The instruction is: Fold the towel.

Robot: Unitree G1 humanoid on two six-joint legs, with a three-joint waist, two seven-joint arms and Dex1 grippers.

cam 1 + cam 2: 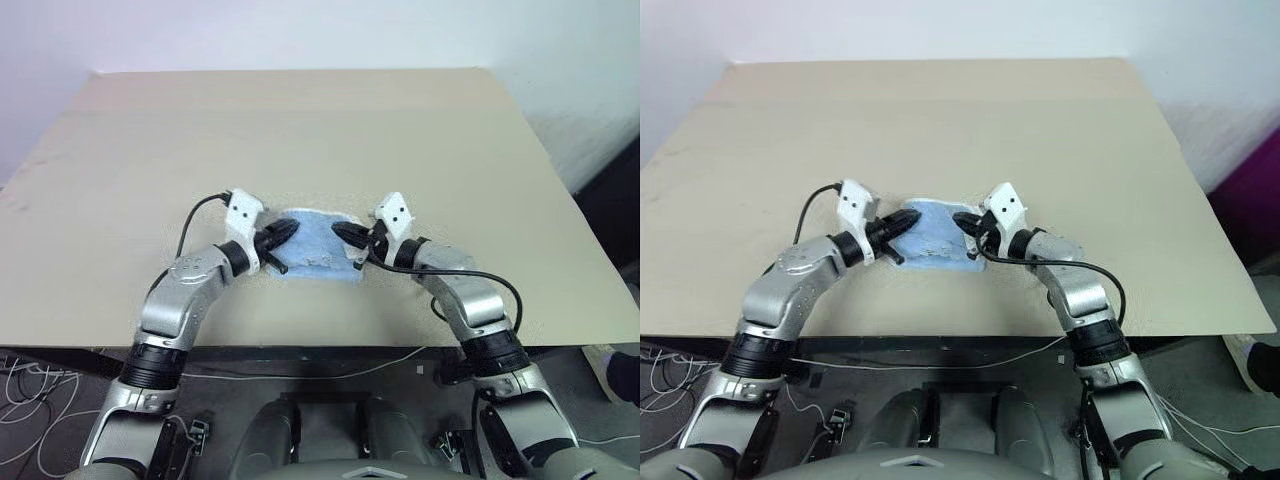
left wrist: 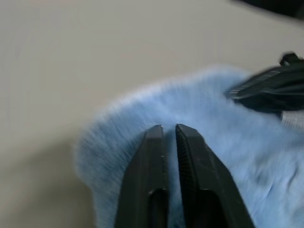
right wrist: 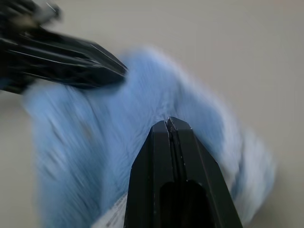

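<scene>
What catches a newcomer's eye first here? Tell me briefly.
A small light blue towel lies on the wide beige table, near its front edge. The left hand and right hand meet over it from either side, black fingers closed together against the cloth.

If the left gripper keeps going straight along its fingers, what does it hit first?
Most likely the light blue terry towel itself: the left gripper already lies over the cloth. Beyond the towel, the right gripper points back toward it from the other side. Depth is unclear, so contact cannot be told.
</scene>
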